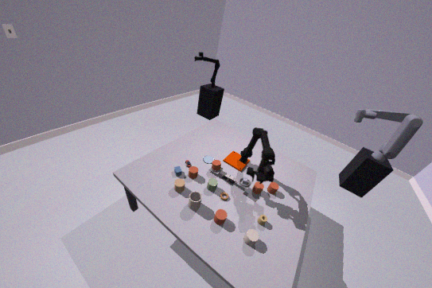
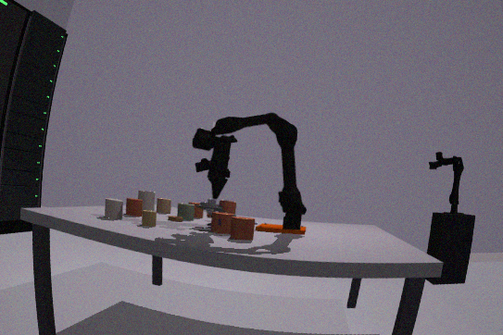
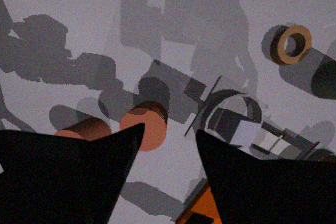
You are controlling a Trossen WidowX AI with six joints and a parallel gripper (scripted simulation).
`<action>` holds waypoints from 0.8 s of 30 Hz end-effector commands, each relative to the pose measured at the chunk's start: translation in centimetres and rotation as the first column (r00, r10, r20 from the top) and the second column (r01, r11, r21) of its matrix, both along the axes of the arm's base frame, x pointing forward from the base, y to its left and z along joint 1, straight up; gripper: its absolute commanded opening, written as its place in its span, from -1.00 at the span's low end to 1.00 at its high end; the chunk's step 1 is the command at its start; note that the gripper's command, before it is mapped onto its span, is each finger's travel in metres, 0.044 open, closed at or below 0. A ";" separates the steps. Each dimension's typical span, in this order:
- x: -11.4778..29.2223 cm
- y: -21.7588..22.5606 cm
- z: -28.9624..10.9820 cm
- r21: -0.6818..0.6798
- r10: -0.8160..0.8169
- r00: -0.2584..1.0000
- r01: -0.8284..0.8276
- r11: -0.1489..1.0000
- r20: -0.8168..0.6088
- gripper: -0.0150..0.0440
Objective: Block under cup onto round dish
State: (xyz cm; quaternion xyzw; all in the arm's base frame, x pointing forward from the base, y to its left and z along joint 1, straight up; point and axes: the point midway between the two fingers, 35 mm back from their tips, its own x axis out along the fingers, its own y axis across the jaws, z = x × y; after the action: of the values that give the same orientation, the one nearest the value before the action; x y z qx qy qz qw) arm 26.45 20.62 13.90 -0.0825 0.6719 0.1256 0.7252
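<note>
While my pincer [image 3: 169, 129] hung high over the bench, pointing straight down, its fingers stood half spread with nothing between them. I judged that height sensible, since it kept me above every cylinder while I lined up. Directly below sat two orange cylinders [image 3: 150, 135], side by side near the edge where my base plate [image 1: 233, 158] lay. They stood off the balance [image 1: 228, 177], so I took them for clutter and not my concern. The balance ran slantwise across the middle of the bench, and a grey cup [image 3: 235, 112] stood on its end nearest my fingers. Whether that end sat lower, and so hid the block, I could not tell from these views. The block itself showed nowhere. The round dish [image 1: 208, 159] waited near the back edge, just beside my base plate and past the balance's other end. Any carry there would have to pass well apart from the second cup.
</note>
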 end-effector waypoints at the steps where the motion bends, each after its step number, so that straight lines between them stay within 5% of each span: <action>1: 0.3 -0.5 0.3 0.007 -0.148 0.989 0.148 0.989 -0.012 0.39; 24: 1.9 -3.4 1.6 0.023 -0.739 0.673 0.740 0.672 -0.047 0.39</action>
State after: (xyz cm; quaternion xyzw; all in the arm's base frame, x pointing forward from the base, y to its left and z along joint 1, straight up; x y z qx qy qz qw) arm 28.07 17.84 15.22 0.1798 0.6676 -0.1280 0.7110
